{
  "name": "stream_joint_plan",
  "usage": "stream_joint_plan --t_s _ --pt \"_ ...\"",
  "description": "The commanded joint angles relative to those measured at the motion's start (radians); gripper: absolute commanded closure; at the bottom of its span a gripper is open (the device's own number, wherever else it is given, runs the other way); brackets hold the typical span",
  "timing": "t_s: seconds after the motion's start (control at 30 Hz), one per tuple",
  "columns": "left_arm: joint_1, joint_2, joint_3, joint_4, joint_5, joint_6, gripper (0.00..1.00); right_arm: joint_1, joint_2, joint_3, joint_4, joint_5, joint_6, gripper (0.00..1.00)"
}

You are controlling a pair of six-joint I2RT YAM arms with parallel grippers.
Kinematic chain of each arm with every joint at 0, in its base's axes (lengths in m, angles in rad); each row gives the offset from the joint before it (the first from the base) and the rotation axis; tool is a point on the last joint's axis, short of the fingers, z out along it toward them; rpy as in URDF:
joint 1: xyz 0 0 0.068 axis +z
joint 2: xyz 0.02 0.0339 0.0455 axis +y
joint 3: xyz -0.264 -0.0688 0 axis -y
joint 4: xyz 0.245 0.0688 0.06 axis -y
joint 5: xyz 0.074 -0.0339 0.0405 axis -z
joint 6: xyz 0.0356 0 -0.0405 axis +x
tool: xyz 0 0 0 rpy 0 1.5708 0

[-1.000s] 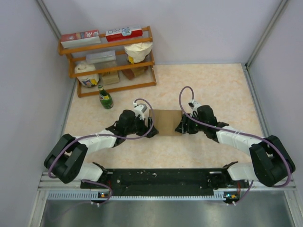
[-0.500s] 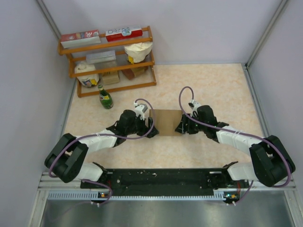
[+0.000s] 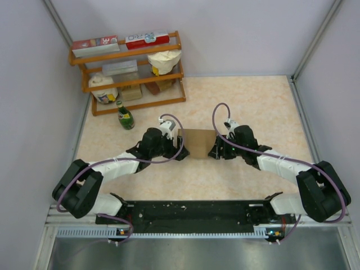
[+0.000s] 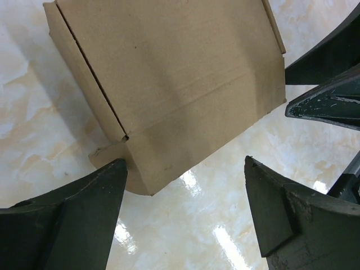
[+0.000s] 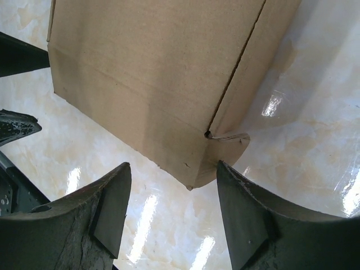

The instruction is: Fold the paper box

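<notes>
The plain brown paper box stands on the table between both arms. In the left wrist view the box fills the upper part, with a slit and a rounded tab at its near corner. My left gripper is open at the box's left end, its fingers astride the corner and not gripping it. In the right wrist view the box shows the same slit and tab. My right gripper is open at the box's right end, its fingers either side of the corner.
A wooden rack at the back left holds red-and-white printed boxes, a cream bag and other items. A green bottle stands in front of it. Grey walls close in the left, right and back sides.
The left gripper has shifted slightly up and back at the box's left end. The box's near edge has shifted slightly back; the right gripper stays put.
</notes>
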Motion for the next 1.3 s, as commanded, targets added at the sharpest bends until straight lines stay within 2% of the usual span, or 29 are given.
stream_joint_plan --t_s 0.0,0.53,0.8,1.27 --pt "-0.005 0.001 0.052 -0.003 -0.032 0.031 0.11 0.001 -0.008 0.012 0.02 0.017 -0.026 0.38" --pt "-0.005 0.029 0.061 -0.049 -0.087 0.062 0.1 0.001 0.036 0.046 0.023 0.024 -0.045 0.35" --pt "-0.005 0.081 0.07 -0.011 -0.058 0.055 0.1 0.001 0.047 0.048 0.032 0.021 -0.052 0.34" --pt "-0.005 0.083 0.07 0.017 -0.014 0.034 0.11 0.001 0.059 0.055 0.055 -0.02 -0.04 0.37"
